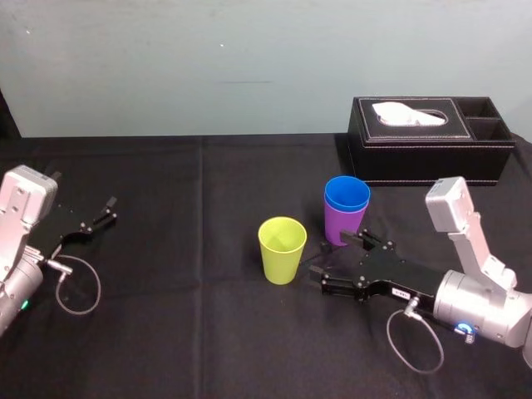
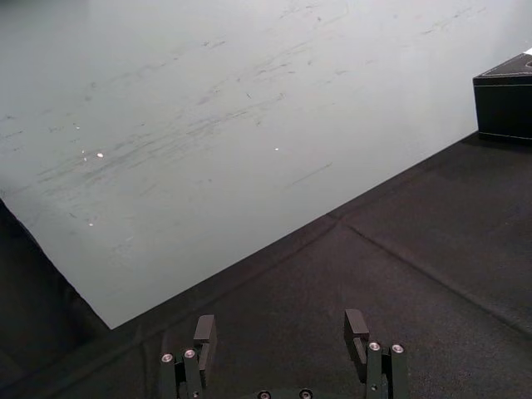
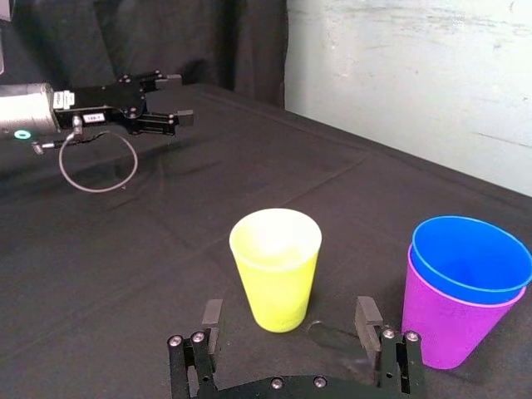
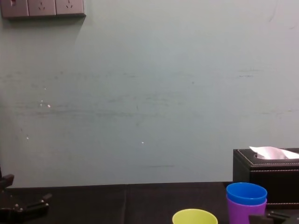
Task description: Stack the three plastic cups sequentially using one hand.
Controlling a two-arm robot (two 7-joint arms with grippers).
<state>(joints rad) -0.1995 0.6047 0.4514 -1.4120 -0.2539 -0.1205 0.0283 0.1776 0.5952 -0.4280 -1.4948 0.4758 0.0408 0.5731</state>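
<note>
Status: first of two stacking steps done

Blue cup [image 1: 347,194] sits nested in purple cup [image 1: 342,226], just outside one jaw. Yellow cup [image 1: 282,249] stands unstacked just ahead of the right gripper [image 1: 328,259], jaws wide and empty. Left gripper [image 1: 104,212] is parked, jaws apart.

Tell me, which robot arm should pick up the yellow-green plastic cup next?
Probably the right one. The right gripper is open just beside the yellow-green plastic cup, with the blue plastic cup nested in the purple plastic cup close by. The left gripper is far off to the left.
</note>
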